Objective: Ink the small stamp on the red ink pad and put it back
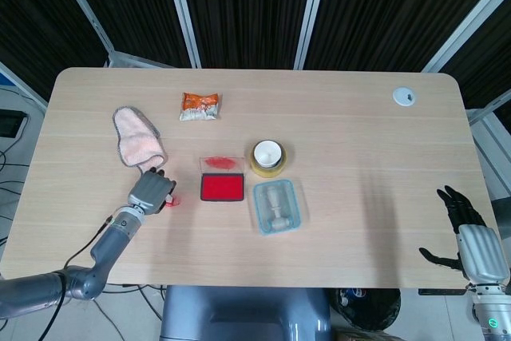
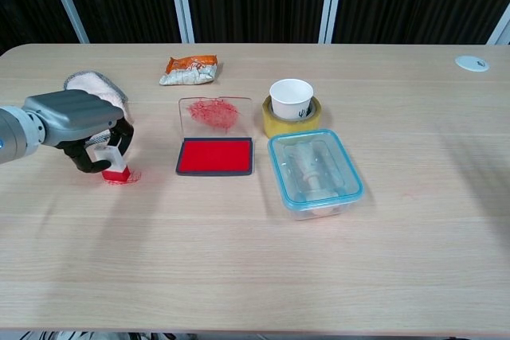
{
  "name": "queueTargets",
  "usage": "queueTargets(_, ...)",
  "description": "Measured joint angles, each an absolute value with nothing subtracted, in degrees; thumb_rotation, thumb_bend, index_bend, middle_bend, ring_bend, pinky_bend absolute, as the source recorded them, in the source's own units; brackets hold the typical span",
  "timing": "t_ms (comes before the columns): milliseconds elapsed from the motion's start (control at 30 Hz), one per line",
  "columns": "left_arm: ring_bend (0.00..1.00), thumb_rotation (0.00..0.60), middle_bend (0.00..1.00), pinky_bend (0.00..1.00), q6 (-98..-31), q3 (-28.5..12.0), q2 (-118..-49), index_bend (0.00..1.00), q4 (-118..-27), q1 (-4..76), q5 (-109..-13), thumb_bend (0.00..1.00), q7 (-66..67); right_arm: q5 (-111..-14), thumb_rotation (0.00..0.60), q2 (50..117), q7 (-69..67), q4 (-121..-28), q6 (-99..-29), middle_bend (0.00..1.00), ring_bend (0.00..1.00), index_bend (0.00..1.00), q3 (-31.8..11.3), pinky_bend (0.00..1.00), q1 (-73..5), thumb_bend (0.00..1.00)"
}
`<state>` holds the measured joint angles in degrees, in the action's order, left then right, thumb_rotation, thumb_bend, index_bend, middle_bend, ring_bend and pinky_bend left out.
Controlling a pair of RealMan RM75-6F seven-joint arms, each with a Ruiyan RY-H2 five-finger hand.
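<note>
Left hand (image 2: 76,121): grey, fingers curled, low over the table. Right hand (image 1: 467,229): dark fingers spread, holding nothing, at table edge.

No text can be read anywhere. The white cup (image 2: 291,98) carries a small dark mark and the orange snack packet (image 2: 190,68) some print, both too blurred to make out

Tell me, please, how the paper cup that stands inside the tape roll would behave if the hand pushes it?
The paper cup looks empty and thin, so probably light and easily crushed. It is taller than the yellow tape roll around it, so a push near the rim would likely tip it rather than slide it.
</note>
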<state>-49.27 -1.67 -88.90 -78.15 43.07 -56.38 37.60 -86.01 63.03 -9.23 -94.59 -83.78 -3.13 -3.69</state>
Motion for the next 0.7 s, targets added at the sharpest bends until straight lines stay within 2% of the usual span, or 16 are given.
queueTargets(133,0.35,0.600,0.64,0.40,-50.02,-1.67,-89.08,0.64,-78.07,42.88,-57.45,0.53,36.77,-86.05,0.600,63.04,-9.23,-94.59,-83.81,0.00,0.00,0.00,-3.12,0.18,-3.68,0.11)
queueTargets(267,0.46,0.600,0.69,0.51,-51.56,-1.92,-89.17,0.69,-78.15,42.59,-58.94,0.56,35.72,-85.99,0.600,63.01,-9.31,-94.60,-83.79,0.00,0.00,0.00,-3.13,0.18,-3.66,0.11)
queueTargets(367,0.51,0.600,0.72,0.56,-53.54,-2.36,-89.34,0.71,-78.42,42.22,-60.46,0.58,34.69,-85.96,0.600,63.01,-9.35,-94.63,-83.72,0.00,0.00,0.00,-3.13,0.18,-3.68,0.11)
queueTargets(700,0.56,0.600,0.73,0.61,-56.53,-4.23,-90.91,0.72,-78.85,42.05,-63.34,0.58,32.74,-86.14,0.600,62.91,-9.51,-94.64,-83.79,0.00,0.00,0.00,-3.08,0.18,-3.67,0.11)
